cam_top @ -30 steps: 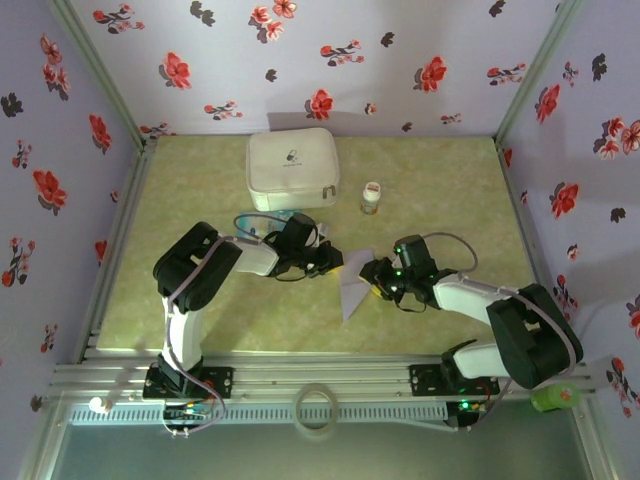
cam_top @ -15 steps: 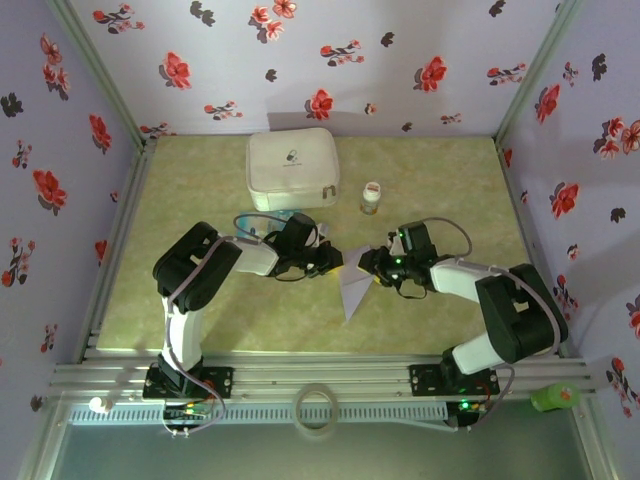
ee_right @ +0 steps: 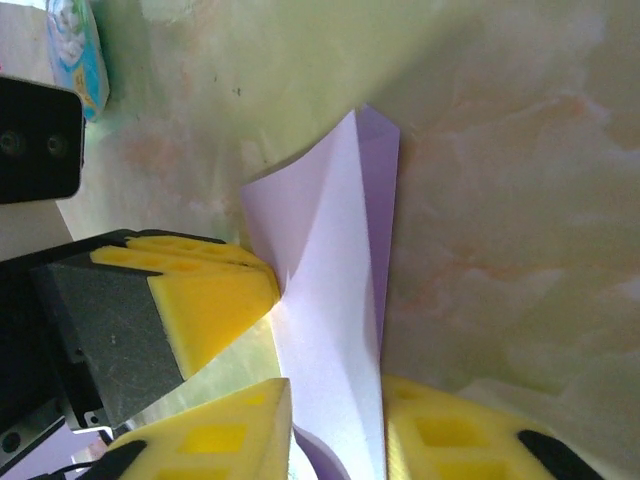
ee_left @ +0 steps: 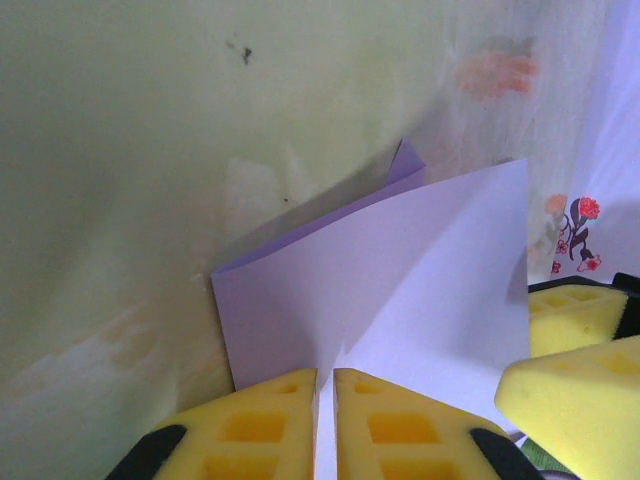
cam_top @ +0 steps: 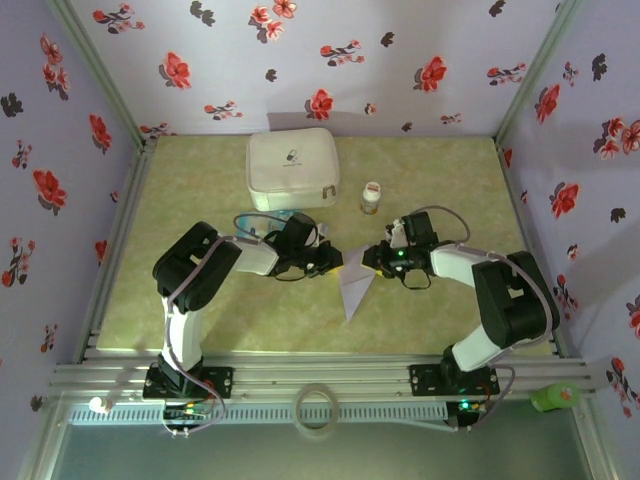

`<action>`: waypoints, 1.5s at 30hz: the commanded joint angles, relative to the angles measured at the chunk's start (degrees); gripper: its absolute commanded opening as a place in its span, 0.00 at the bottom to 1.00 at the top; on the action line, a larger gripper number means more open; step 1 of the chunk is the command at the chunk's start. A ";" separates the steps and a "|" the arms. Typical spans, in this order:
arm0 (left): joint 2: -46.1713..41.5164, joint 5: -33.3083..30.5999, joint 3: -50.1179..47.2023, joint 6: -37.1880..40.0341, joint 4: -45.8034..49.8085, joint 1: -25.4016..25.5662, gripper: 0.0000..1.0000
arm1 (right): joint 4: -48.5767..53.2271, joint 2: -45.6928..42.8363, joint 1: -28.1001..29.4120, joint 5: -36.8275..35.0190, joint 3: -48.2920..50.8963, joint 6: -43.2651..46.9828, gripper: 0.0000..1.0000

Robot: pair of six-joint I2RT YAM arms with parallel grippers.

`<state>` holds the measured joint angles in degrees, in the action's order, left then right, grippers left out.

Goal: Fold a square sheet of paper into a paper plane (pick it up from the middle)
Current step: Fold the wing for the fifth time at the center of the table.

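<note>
Green marbled table (cam_top: pixel 222 339), floral walls. Folded lavender sheet (cam_top: pixel 353 287) sits mid-table (partly raised) btwn the grippers. Left gripper (ee_left: pixel 325 400) pads are clamped on its edge. Right gripper (ee_right: pixel 335 430) pads straddle it; can't tell if pinching.

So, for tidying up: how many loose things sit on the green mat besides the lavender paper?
3: white zip case at the back, small jar to its right, teal-and-white packet by the left arm. The arms may hide more.
</note>
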<state>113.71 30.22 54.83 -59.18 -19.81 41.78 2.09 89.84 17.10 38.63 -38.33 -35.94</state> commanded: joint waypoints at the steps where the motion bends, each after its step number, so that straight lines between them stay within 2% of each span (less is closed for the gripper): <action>1: 1.61 -3.93 -1.92 2.44 10.96 -1.46 0.13 | 3.52 1.53 -0.55 2.31 -1.84 4.50 0.24; 6: 1.60 -3.91 -1.89 2.49 10.76 -1.77 0.14 | 5.00 3.28 -0.79 4.21 -3.34 6.45 0.20; 9: 1.22 -3.89 -1.91 2.45 10.83 -1.95 0.14 | 5.55 3.59 -0.93 3.94 -3.52 7.03 0.14; 13: -1.73 -3.68 -2.22 3.02 10.52 -2.05 0.21 | 5.80 2.61 -1.27 2.88 -3.22 5.96 0.08; 18: -8.76 -4.48 -1.11 6.33 11.77 -2.06 0.33 | -0.35 -0.66 -1.26 0.92 0.20 -2.49 0.03; 21: -11.32 -5.32 -0.26 8.19 12.77 -1.98 0.35 | -5.64 -3.70 -1.13 -3.65 3.88 -10.88 0.03; 25: -12.19 -4.18 -0.69 7.58 11.10 -1.97 0.34 | -13.53 -6.74 0.16 -9.03 9.21 -21.98 0.03; 28: -10.71 -0.61 -0.23 5.68 8.17 -1.55 0.30 | -15.59 -7.75 2.08 -11.30 10.95 -25.75 0.03; 35: -4.96 4.45 2.84 1.88 2.92 0.12 0.22 | -15.01 -7.35 5.59 -12.64 11.10 -26.37 0.05; 40: -0.57 4.43 4.14 0.38 4.60 0.39 0.21 | -15.00 -7.45 5.75 -12.56 11.58 -26.28 0.06; 45: 1.92 2.63 3.38 -0.15 4.86 0.45 0.18 | -14.08 -7.76 5.75 -11.18 11.18 -24.49 0.12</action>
<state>114.34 33.12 58.02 -58.37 -14.98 42.02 -12.19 83.18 22.57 27.35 -27.22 -61.32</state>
